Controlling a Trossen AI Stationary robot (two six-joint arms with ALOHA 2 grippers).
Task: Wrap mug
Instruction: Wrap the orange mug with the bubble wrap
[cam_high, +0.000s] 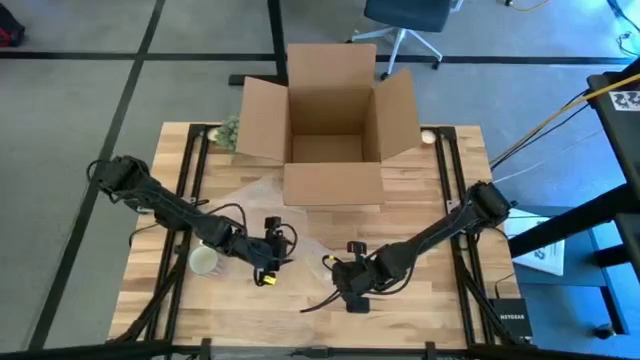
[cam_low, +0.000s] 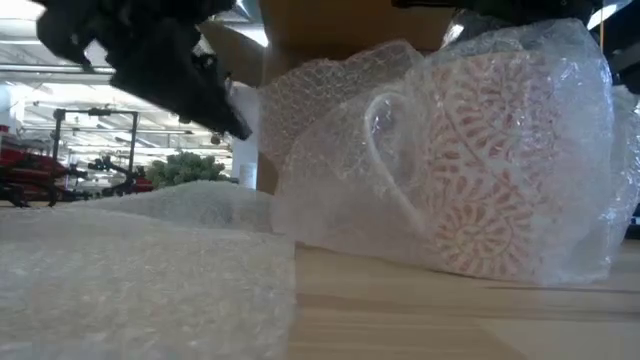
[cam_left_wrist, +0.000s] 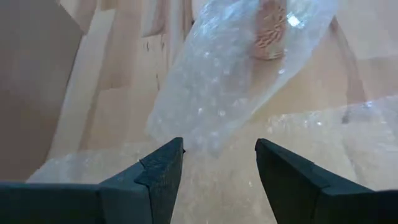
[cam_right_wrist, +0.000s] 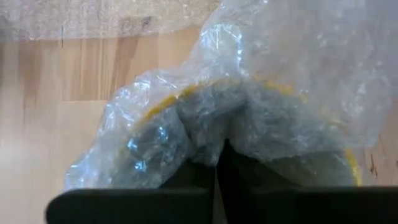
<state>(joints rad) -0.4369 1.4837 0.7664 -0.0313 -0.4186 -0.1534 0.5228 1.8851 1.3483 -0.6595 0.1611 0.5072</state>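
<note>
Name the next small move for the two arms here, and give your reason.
Probably: left end effector closes on the loose bubble wrap ahead of its open fingers, to pull it over the mug. The right end effector is already shut on wrap, and the mug stands upright, only partly covered.

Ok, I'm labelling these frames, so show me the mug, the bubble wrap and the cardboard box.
mug (cam_low: 490, 170), low view, on its patterned side seen through the plastic.
bubble wrap (cam_low: 130, 270), low view, on the flat sheet in front.
cardboard box (cam_high: 333, 185), high view, on its near flap.
</note>
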